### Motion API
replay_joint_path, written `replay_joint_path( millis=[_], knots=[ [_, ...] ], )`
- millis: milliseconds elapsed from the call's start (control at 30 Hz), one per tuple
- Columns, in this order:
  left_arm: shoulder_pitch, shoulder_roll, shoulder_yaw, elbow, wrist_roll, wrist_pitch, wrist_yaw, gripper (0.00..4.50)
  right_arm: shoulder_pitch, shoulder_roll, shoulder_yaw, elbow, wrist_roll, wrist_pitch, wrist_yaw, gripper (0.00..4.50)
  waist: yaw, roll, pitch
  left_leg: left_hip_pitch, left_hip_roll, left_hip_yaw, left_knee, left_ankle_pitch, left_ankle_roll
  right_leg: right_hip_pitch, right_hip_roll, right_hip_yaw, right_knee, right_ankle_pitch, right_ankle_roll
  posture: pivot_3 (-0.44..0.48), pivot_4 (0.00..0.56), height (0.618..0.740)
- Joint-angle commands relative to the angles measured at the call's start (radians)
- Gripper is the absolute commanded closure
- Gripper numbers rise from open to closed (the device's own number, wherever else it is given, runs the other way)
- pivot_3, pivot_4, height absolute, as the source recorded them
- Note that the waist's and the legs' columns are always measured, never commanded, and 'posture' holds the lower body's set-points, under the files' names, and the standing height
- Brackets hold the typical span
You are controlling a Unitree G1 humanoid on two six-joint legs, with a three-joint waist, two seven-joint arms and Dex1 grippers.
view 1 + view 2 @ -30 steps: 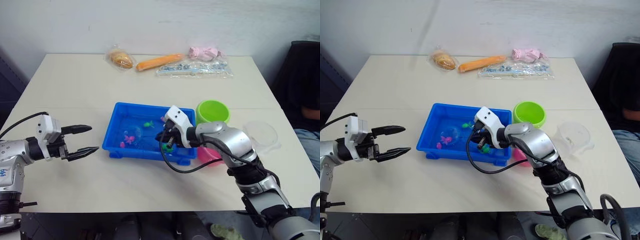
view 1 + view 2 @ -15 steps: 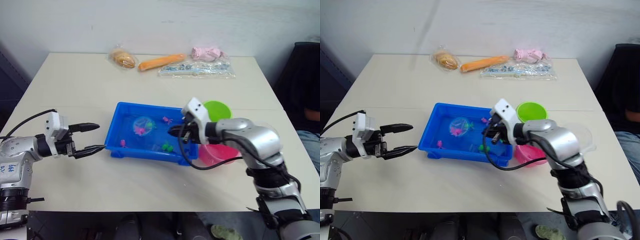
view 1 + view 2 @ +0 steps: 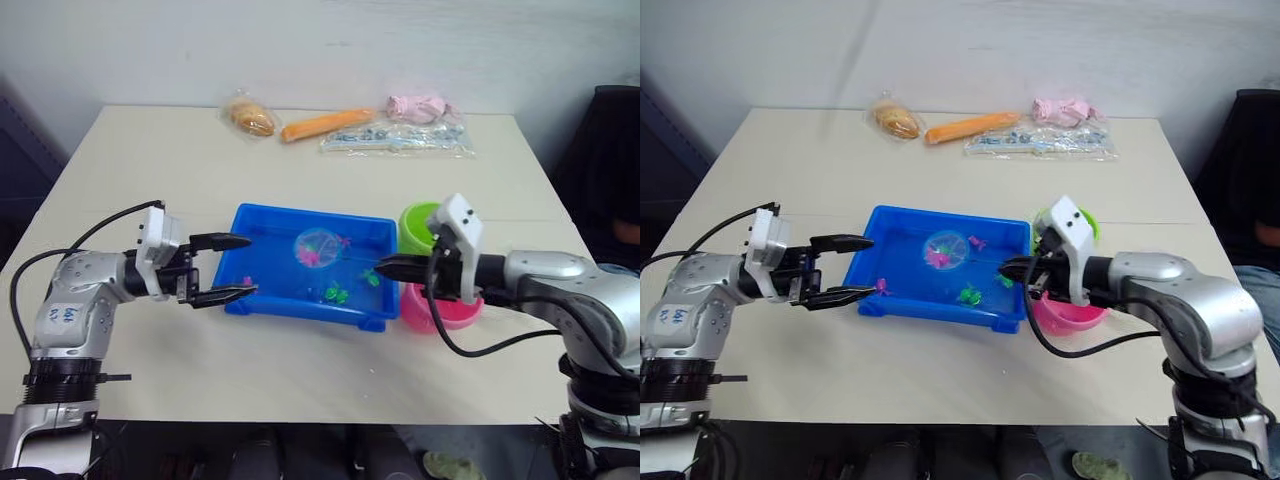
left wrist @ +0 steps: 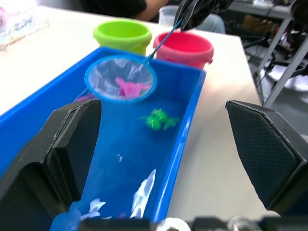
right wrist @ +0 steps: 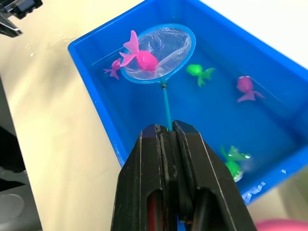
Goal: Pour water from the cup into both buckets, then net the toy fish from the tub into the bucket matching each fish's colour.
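Right wrist view: right gripper (image 5: 169, 129), jaws clenched on the net (image 5: 158, 53) handle; a pink fish (image 5: 140, 57) lies on the mesh above the tub (image 3: 262, 300). Step: netting. Next, by judgement: carry it toward 3 o'clock to the pink bucket (image 3: 438, 312). Left gripper (image 3: 238, 266), jaws released, straddles the tub's 9 o'clock rim. Bucket water levels unreadable.

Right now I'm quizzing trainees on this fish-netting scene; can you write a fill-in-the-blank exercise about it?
1. The net holds a fish coloured ____.
2. The net's handle is gripped by the ____ pincer.
3. The left pincer is open at the end of the blue ____.
4. Beside the pink bucket stands a bucket coloured ____.

Missing words: pink; right; tub; green
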Motion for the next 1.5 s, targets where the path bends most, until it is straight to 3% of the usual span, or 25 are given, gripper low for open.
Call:
replay_joint_path(
  millis=[33, 433, 600, 733, 967, 1133, 1333, 1500],
  knots=[
    [-0.021, -0.019, -0.006, -0.051, -0.036, 0.016, 0.006, 0.04, 0.038, -0.008, -0.142, -0.093, 0.078, 0.04, -0.037, 4.5, 0.001, 0.0, 0.0, 0.0, 0.0, 0.0, 0.0, 0.0, 0.0, 0.0, 0.0, 0.0, 0.0, 0.0, 0.0, 0.0, 0.15, 0.74],
    [-0.124, -0.099, -0.075, 0.006, -0.049, 0.059, -0.034, 0.04, 0.351, -0.112, -0.694, -0.313, 0.393, 0.128, -0.093, 4.5, 0.005, 0.0, 0.0, 0.001, -0.001, -0.002, 0.0, 0.0, 0.0, 0.003, 0.003, 0.001, -0.004, 0.001, 0.001, 0.0, 0.15, 0.74],
    [-0.181, -0.162, -0.119, 0.049, -0.038, 0.036, -0.047, 0.04, 0.57, -0.126, -0.948, -0.371, 0.462, 0.11, -0.111, 4.5, 0.007, 0.0, 0.0, 0.002, -0.006, -0.002, 0.0, 0.0, 0.0, 0.004, 0.005, 0.003, -0.005, 0.001, 0.002, 0.0, 0.15, 0.74],
    [-0.191, -0.208, -0.15, 0.054, -0.033, 0.028, -0.056, 0.04, 0.854, -0.079, -1.095, -0.426, 0.367, -0.011, -0.054, 4.5, 0.023, 0.0, 0.0, 0.002, -0.006, -0.003, 0.0, 0.0, 0.0, 0.005, 0.006, 0.004, -0.007, 0.001, 0.002, 0.0, 0.15, 0.74],
    [-0.194, -0.239, -0.191, 0.084, -0.002, -0.004, -0.085, 0.04, 1.053, 0.047, -1.038, -0.467, 0.274, -0.253, -0.075, 4.5, 0.025, 0.0, 0.0, 0.003, -0.007, -0.002, 0.0, 0.001, 0.002, 0.007, 0.009, 0.008, -0.01, 0.003, 0.006, 0.0, 0.15, 0.74],
    [-0.183, -0.261, -0.212, 0.082, 0.009, -0.019, -0.091, 0.04, 1.18, 0.1, -0.925, -0.481, 0.066, -0.455, -0.073, 4.5, 0.027, 0.0, 0.0, 0.003, -0.007, -0.003, 0.0, 0.002, 0.001, 0.007, 0.009, 0.008, -0.01, 0.003, 0.006, 0.0, 0.15, 0.74],
    [-0.185, -0.283, -0.215, 0.09, 0.018, -0.032, -0.086, 0.04, 1.207, 0.117, -0.714, -0.448, -0.207, -0.713, -0.094, 4.5, 0.026, 0.001, -0.001, 0.004, -0.007, -0.003, 0.0, 0.002, 0.001, 0.007, 0.009, 0.009, -0.01, 0.003, 0.006, 0.0, 0.15, 0.74],
    [-0.177, -0.288, -0.211, 0.087, 0.02, -0.038, -0.075, 0.04, 1.191, 0.146, -0.614, -0.409, -0.349, -0.862, -0.121, 4.5, 0.027, 0.001, -0.001, 0.003, -0.007, -0.003, 0.0, 0.002, 0.0, 0.007, 0.009, 0.008, -0.009, 0.003, 0.006, 0.0, 0.15, 0.74]
  ],
)
